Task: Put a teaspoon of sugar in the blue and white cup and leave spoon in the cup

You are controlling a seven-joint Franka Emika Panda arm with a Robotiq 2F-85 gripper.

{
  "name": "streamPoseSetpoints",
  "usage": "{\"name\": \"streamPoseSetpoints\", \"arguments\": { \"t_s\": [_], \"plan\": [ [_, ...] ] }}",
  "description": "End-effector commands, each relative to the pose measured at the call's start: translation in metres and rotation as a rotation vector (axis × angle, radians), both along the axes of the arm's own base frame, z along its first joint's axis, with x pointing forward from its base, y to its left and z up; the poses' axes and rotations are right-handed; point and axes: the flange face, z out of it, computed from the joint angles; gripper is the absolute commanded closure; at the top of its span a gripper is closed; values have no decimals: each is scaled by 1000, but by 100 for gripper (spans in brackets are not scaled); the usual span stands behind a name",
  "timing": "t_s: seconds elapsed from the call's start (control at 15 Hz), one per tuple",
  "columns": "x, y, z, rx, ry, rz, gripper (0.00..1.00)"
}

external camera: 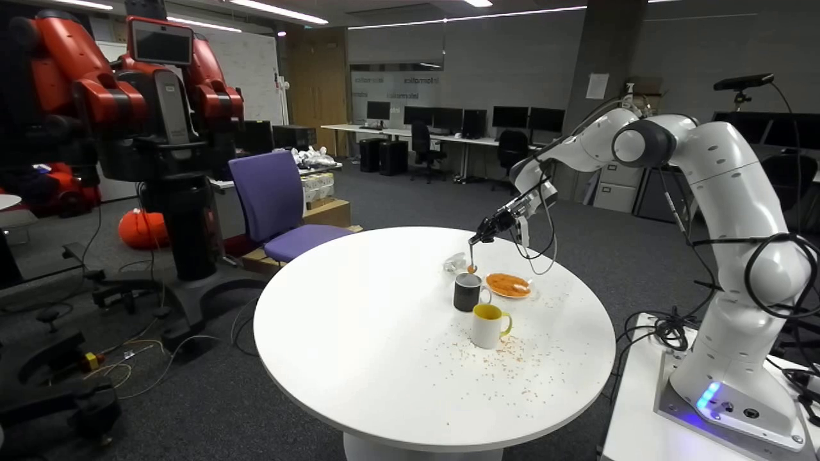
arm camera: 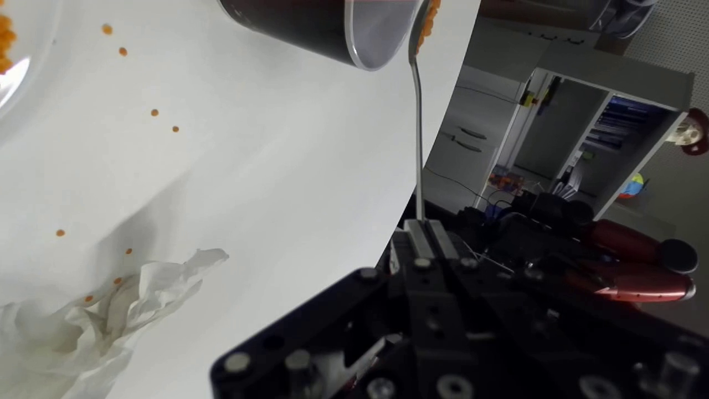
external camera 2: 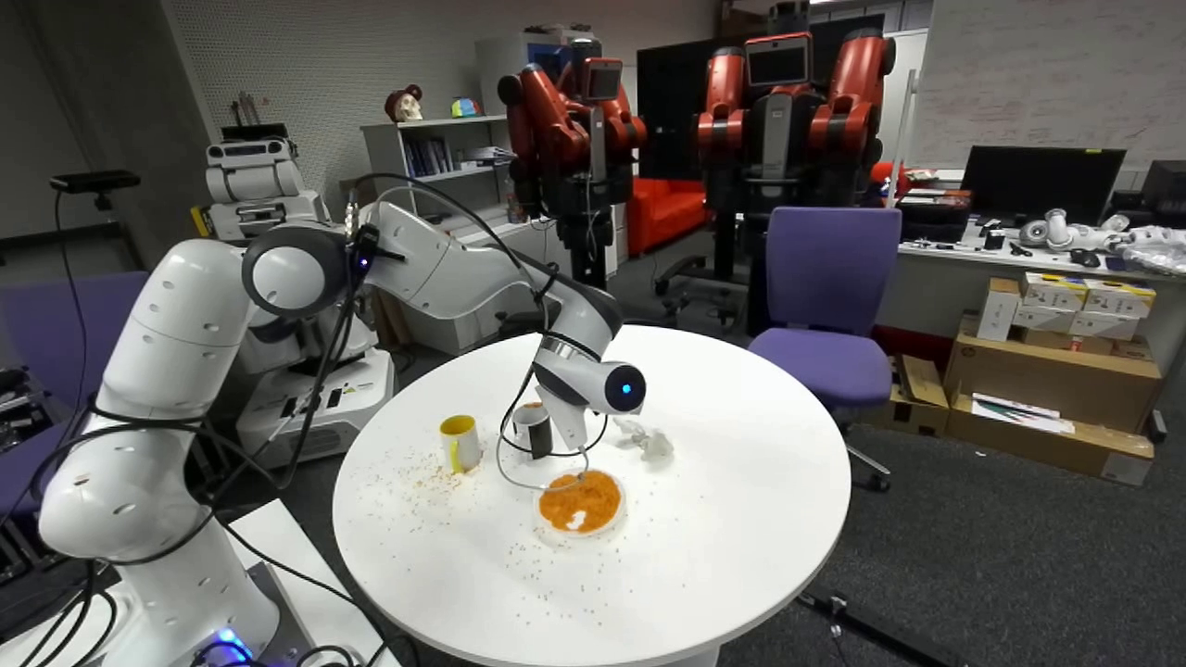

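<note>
My gripper (arm camera: 424,226) is shut on the thin end of the spoon (arm camera: 419,138). The spoon's bowl holds orange granules (arm camera: 428,25) and is at the rim of the dark cup (arm camera: 299,19) in the wrist view; whether they touch I cannot tell. In an exterior view the spoon (external camera: 473,256) hangs down from the gripper (external camera: 473,242), its bowl above and behind the dark cup (external camera: 467,294). This cup (external camera 2: 532,431) shows a whitish side in an exterior view. A separate pale cup shows in the exterior views.
A white mug with yellow inside (external camera: 487,330) stands beside the dark cup. A shallow dish (external camera 2: 576,521) holds orange granules. Crumpled white paper (external camera 2: 650,443) lies nearby. Loose granules are scattered on the round white table (external camera: 359,333). Cables hang from the arm near the cup.
</note>
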Motion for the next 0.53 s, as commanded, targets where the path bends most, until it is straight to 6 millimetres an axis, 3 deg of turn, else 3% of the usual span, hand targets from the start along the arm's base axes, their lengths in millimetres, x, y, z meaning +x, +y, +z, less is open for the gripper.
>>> {"name": "streamPoseSetpoints", "arguments": {
  "t_s": [0.0, 0.47],
  "plan": [
    [-10, 10, 12, -50, 1, 3, 99],
    [-11, 11, 5, -105, 30, 16, 99]
  ]
}}
